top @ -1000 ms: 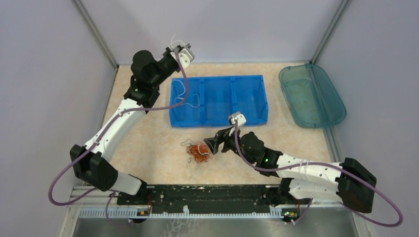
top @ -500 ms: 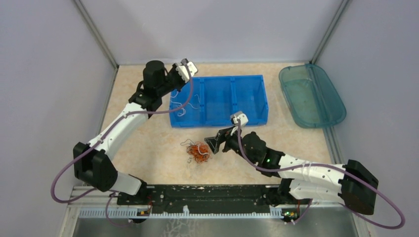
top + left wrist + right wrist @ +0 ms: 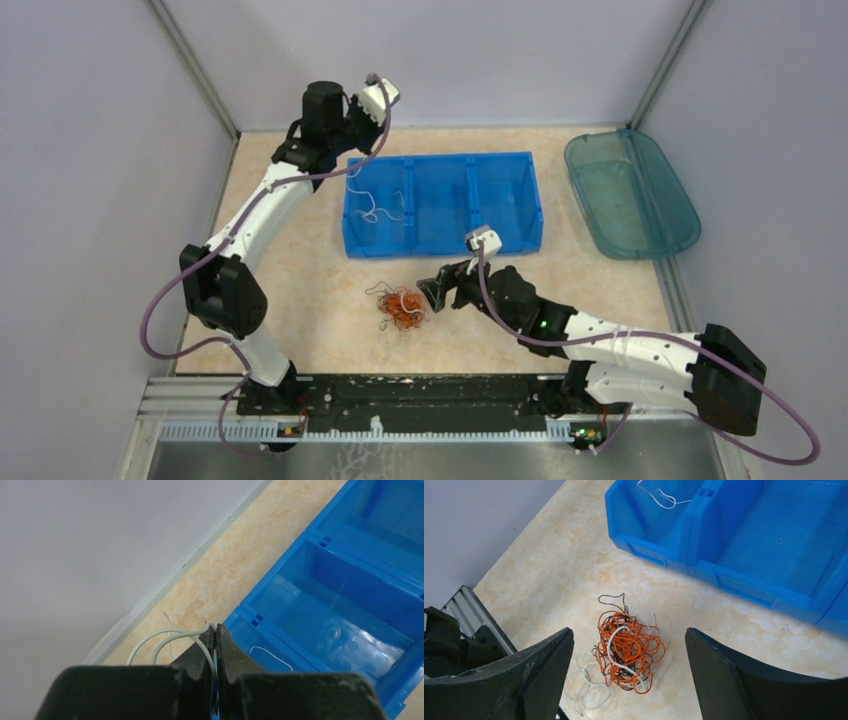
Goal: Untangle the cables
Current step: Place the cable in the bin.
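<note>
Three grey walls (image 3: 100,150) enclosed the marbled table (image 3: 300,290); left claw (image 3: 215,630) pinched a white cable (image 3: 175,630), the tangle (image 3: 626,652) lay beneath the wide right claw (image 3: 629,632).

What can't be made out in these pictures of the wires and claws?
Left wrist view: the white wire pinched in the left gripper runs behind its fingers; its length is hidden.
Top view: that gripper's tips are too small and dark to show.
Top view: the tangle is too small to count wires.
Right wrist view: the tangle crosses too densely to count; the blue bin is cut off by the frame.
</note>
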